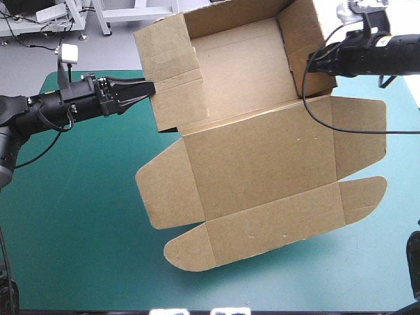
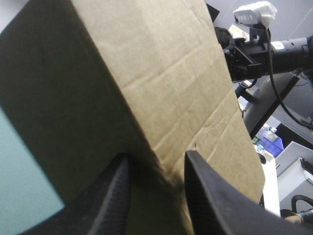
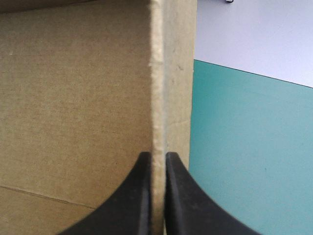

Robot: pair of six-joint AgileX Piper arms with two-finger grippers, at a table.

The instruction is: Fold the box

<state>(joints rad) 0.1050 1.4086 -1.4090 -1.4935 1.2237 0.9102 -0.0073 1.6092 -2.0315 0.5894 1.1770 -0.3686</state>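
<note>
The brown box [image 1: 262, 164] is held up over the teal-green cover, tilted. Its tray part has walls raised at the far side, and the lid with its flaps hangs flat toward the near side. My left gripper [image 1: 149, 87] is at the tray's left wall. In the left wrist view its black fingers [image 2: 157, 156] stand a little apart with that wall's edge [image 2: 171, 73] between them. My right gripper [image 1: 308, 63] is shut on the tray's right wall. The right wrist view shows the board's edge [image 3: 156, 98] pinched between its two fingers [image 3: 157, 155].
The teal-green cover [image 1: 79, 216] lies bare to the left of and in front of the box, and beside the right gripper [image 3: 244, 147]. The lid's rounded flaps [image 1: 190, 252] hang low near the table's front.
</note>
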